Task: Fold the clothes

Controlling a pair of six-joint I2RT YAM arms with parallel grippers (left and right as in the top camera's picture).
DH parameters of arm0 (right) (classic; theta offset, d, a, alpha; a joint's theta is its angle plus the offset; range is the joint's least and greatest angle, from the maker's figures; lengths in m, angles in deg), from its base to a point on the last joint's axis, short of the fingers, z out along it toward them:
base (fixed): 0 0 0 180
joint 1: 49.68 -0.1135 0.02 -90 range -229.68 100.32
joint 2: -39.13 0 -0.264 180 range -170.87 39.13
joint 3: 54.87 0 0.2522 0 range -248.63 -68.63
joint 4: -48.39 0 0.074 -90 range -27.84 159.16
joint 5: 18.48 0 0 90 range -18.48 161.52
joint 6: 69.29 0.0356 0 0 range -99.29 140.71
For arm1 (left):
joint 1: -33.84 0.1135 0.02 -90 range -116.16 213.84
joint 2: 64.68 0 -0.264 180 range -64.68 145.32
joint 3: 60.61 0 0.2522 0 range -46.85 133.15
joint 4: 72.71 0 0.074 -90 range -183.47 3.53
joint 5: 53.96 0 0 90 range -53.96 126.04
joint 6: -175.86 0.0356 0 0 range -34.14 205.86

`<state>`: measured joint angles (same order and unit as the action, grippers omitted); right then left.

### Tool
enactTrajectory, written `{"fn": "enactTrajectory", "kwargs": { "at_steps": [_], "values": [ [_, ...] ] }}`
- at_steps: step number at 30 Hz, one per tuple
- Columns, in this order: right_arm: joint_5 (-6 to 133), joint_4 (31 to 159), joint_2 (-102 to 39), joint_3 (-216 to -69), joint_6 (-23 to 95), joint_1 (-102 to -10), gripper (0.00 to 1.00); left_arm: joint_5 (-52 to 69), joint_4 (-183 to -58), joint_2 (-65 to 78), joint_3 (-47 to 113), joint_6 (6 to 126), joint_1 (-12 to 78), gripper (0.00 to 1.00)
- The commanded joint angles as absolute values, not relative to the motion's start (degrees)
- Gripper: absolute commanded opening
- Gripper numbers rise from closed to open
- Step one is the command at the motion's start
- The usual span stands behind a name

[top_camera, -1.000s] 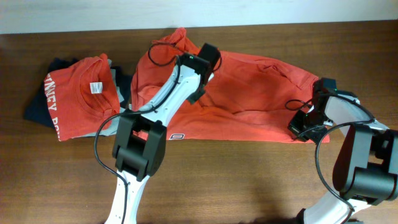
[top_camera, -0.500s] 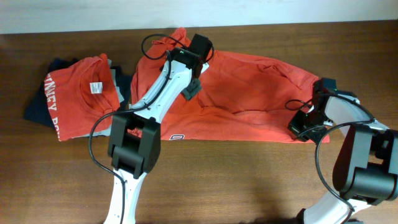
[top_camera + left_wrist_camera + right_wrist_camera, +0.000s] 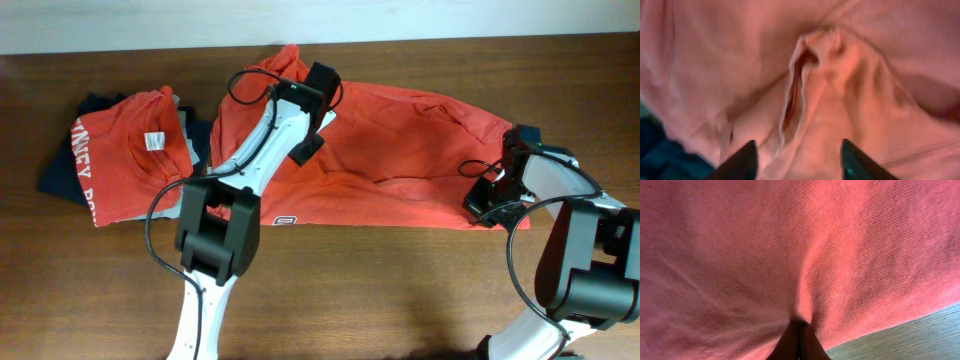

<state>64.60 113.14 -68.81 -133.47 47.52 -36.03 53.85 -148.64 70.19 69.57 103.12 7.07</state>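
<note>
— Look of the wide orange-red fabric T-shirt (image 3: 400, 150)?
— Lay spread and creased across the brown wooden table (image 3: 400, 290), mid-table.
— And the left gripper (image 3: 799, 162)?
— Hung parted over a raised fold (image 3: 815, 55), holding nothing.
— And the right gripper (image 3: 799, 335)?
— Pinched shut on the right hem.
— Around it?
— Folded orange-red lettered shirt (image 3: 125, 150) atop a navy garment (image 3: 60, 175), far left. Black-and-white left arm (image 3: 250, 160) hid some cloth.
</note>
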Motion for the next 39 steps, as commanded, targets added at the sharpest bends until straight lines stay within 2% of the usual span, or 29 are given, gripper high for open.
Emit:
{"fn": "enactTrajectory", "kwargs": {
  "at_steps": [1, 4, 7, 9, 13, 20, 21, 23, 25, 27, 29, 30, 34, 39],
  "values": [
    [70.7, 113.4, -71.0, -131.4, 48.2, -35.8, 0.04, 54.1, -147.0, 73.0, 68.5, 103.3, 7.9, 0.47],
    [70.7, 113.4, -71.0, -131.4, 48.2, -35.8, 0.04, 54.1, -145.7, 74.1, 68.5, 103.4, 8.8, 0.33],
    [70.7, 113.4, -71.0, -131.4, 48.2, -35.8, 0.04, 55.1, -145.9, 74.2, 68.5, 103.4, 9.6, 0.09],
    [70.7, 113.4, -71.0, -131.4, 48.2, -35.8, 0.04, 58.3, -146.6, 74.0, 69.2, 103.4, 9.6, 0.01],
    [70.7, 113.4, -71.0, -131.4, 48.2, -35.8, 0.04, 64.4, -148.5, 74.0, 72.2, 104.7, 9.6, 0.0],
    [70.7, 113.4, -71.0, -131.4, 48.2, -35.8, 0.04, 64.4, -144.6, 74.0, 74.0, 111.9, 9.7, 0.0],
    [70.7, 113.4, -71.0, -131.4, 48.2, -35.8, 0.04, 64.5, -142.9, 74.0, 74.0, 112.9, 9.7, 0.02],
    [70.7, 113.4, -71.0, -131.4, 48.2, -35.8, 0.04, 65.1, -140.9, 74.0, 74.0, 113.0, 9.7, 0.14],
    [70.7, 113.4, -71.0, -131.4, 48.2, -35.8, 0.04, 65.5, -139.7, 74.0, 74.0, 113.0, 9.7, 0.4],
    [70.7, 113.5, -71.0, -131.4, 48.2, -35.8, 0.04, 66.3, -139.7, 74.0, 74.0, 113.0, 9.7, 0.75],
    [70.7, 113.6, -71.0, -131.4, 48.2, -35.8, 0.04, 68.7, -140.6, 74.0, 74.5, 111.8, 9.7, 0.84],
    [70.7, 113.6, -71.0, -131.4, 48.2, -35.8, 0.04, 69.9, -141.7, 74.0, 75.4, 110.3, 9.7, 0.91],
    [70.7, 113.6, -71.0, -131.7, 47.9, -35.8, 0.04, 68.7, -152.4, 73.3, 82.7, 101.5, 9.8, 0.92],
    [70.0, 116.3, -69.7, -136.3, 44.5, -35.8, 0.05, 58.1, -169.3, 71.9, 92.1, 93.5, 11.0, 0.91]
  ]
}}
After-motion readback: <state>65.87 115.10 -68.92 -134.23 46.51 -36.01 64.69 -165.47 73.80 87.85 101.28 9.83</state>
